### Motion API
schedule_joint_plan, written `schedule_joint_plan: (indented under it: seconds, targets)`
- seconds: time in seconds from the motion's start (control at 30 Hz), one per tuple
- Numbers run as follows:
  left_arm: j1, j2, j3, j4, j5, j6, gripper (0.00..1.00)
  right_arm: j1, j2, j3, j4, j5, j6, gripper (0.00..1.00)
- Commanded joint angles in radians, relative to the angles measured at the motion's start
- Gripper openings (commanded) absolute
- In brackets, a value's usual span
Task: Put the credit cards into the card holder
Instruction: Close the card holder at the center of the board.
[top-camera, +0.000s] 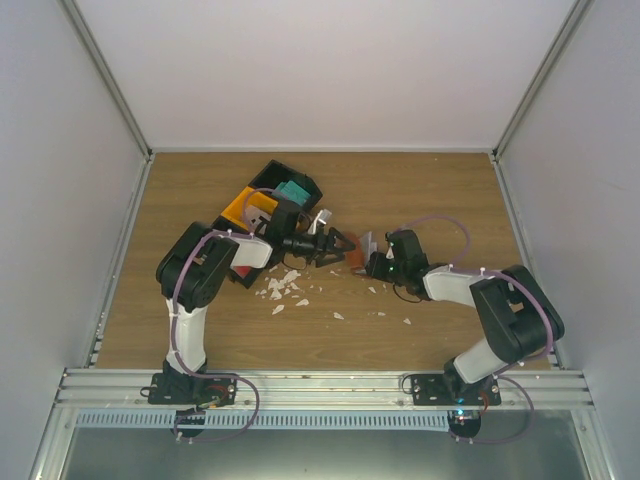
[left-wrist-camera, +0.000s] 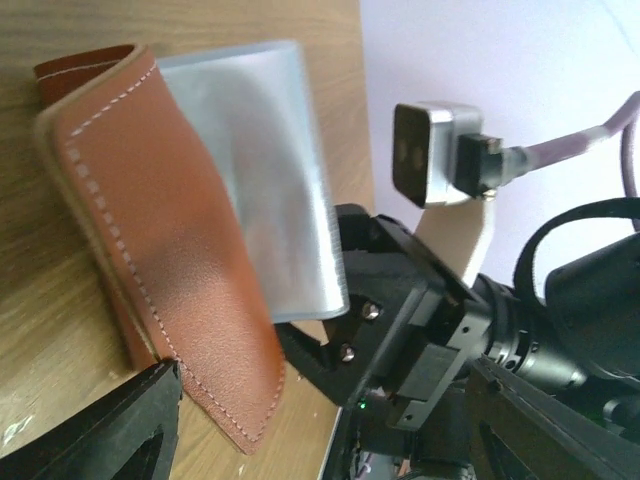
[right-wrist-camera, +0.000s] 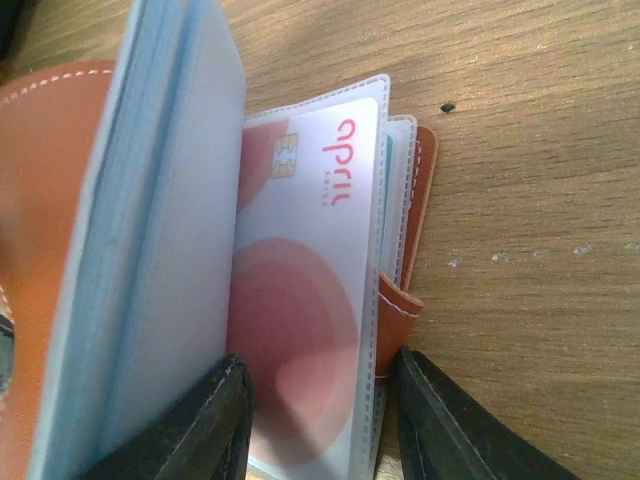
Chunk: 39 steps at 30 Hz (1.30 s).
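Observation:
The reddish-brown card holder (top-camera: 357, 256) stands open on the table between both grippers. In the right wrist view its clear sleeves fan out, and a red-and-white credit card (right-wrist-camera: 300, 300) sits inside one sleeve. A thin teal edge (right-wrist-camera: 391, 160) shows in the sleeve behind it. My right gripper (right-wrist-camera: 320, 430) is shut on the sleeves and the brown cover tab (right-wrist-camera: 398, 325). In the left wrist view the holder's brown cover (left-wrist-camera: 170, 250) and sleeves (left-wrist-camera: 260, 170) face me, with the right gripper's fingers (left-wrist-camera: 345, 340) on the sleeves' edge. My left gripper (left-wrist-camera: 340, 440) is open and empty, just left of the holder (top-camera: 335, 245).
A black-and-orange compartment tray (top-camera: 250, 205) lies behind the left arm, with a teal flat thing (top-camera: 293, 190) in it. Small white scraps (top-camera: 285, 285) are scattered on the wooden table (top-camera: 430, 190) in front of the grippers. White walls enclose the table.

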Motion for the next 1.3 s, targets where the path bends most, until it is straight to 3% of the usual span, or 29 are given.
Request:
schedule_joint_plan:
  seconds: [0.0,0.33,0.57,0.93,1.17,1.27]
  targets:
    - [-0.028,-0.027,-0.01,0.133,0.001,-0.02,0.79,0.015,0.053,-0.02,-0.086,-0.056,0.007,0.41]
    - [-0.049,-0.007,0.037,0.158,0.029,0.038,0.81,0.014,0.039,-0.02,-0.089,-0.046,0.007,0.42]
    - [-0.078,0.055,0.148,-0.028,0.041,0.139,0.81,0.014,-0.011,-0.034,-0.077,-0.016,0.01,0.42]
    - [-0.092,0.125,0.235,-0.122,0.02,0.178,0.8,0.014,-0.29,-0.095,-0.207,0.207,0.067,0.42]
    - [-0.102,0.126,0.232,-0.224,-0.132,0.177,0.72,0.008,-0.359,-0.071,-0.214,0.17,0.032,0.43]
    - [-0.105,0.105,0.207,-0.226,-0.171,0.186,0.66,0.008,-0.311,-0.011,-0.175,0.146,0.018,0.33]
